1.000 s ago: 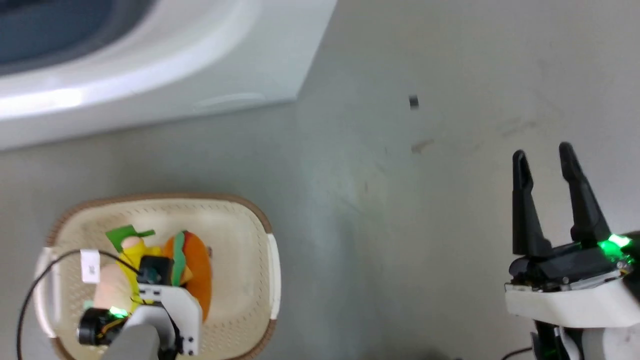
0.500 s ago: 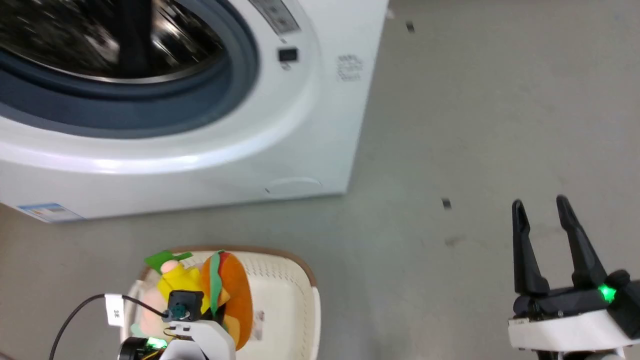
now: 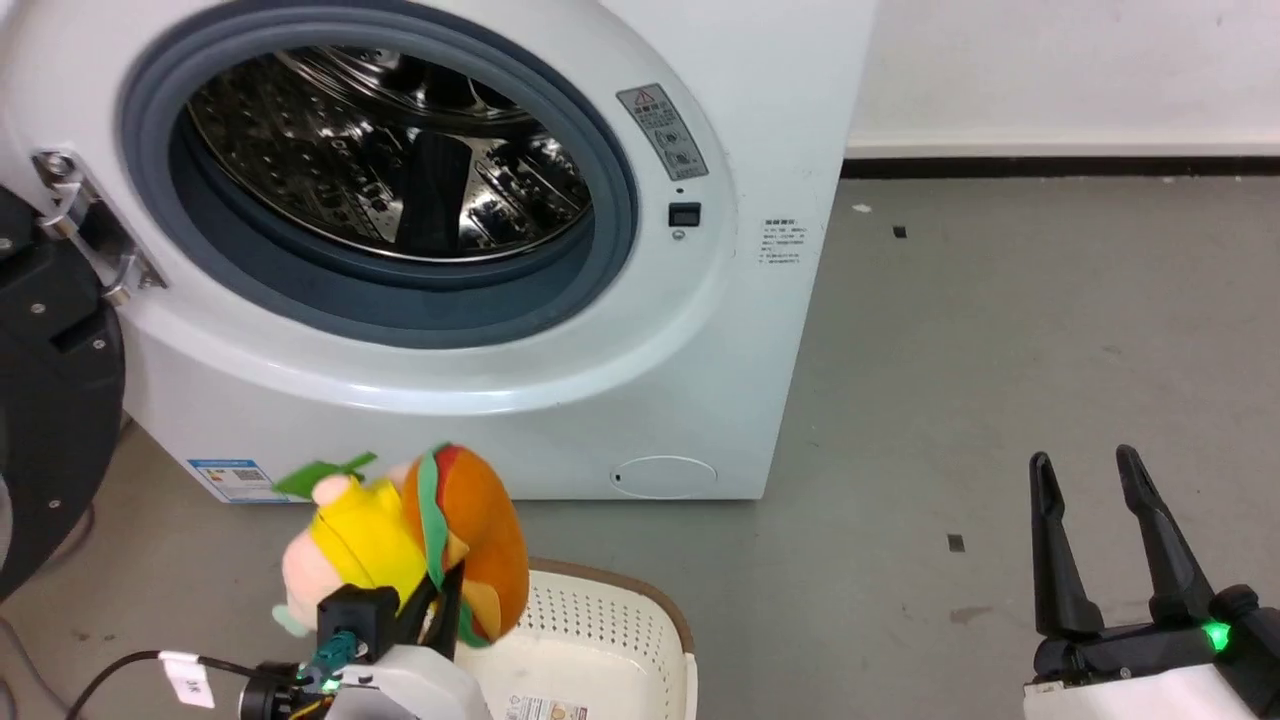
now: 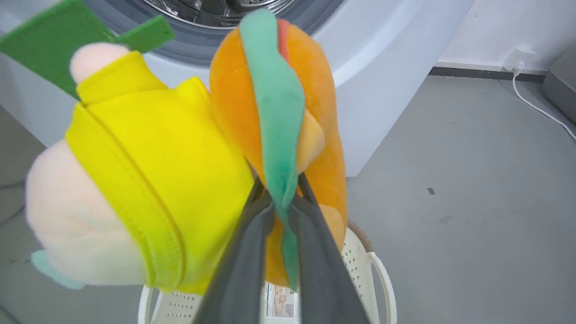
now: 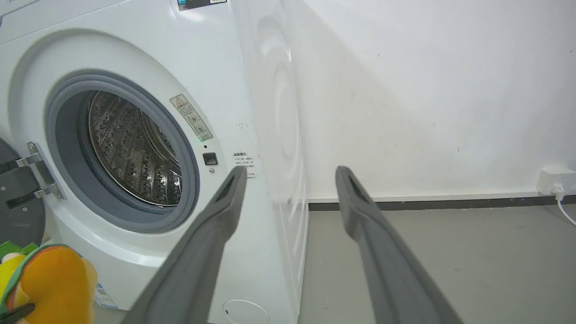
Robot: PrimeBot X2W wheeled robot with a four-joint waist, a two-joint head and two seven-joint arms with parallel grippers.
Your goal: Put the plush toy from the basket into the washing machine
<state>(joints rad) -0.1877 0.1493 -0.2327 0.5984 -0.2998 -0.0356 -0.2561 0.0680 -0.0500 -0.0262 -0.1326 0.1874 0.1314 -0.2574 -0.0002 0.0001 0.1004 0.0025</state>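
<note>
Closely pinched together, the left gripper's (image 3: 440,610) two dark fingers hold the plush toy (image 3: 470,530) by the green stripe of its orange burger part. The toy hangs in the air above the far left edge of the basket (image 3: 640,600), lifted clear of it. Its pink head and yellow top are on the left and the green leaf sticks up. Just beyond the toy stands the washing machine (image 3: 700,330), whose white lower front panel is directly behind it. Higher up, the grey rubber ring (image 3: 600,260) surrounds the shiny perforated drum (image 3: 400,170). The round black door (image 3: 50,400) is swung open at the far left on its metal hinge. Well apart to the right, the right gripper (image 3: 1083,458) hovers over bare grey floor (image 3: 1000,350), its fingers spread and holding nothing.
</note>
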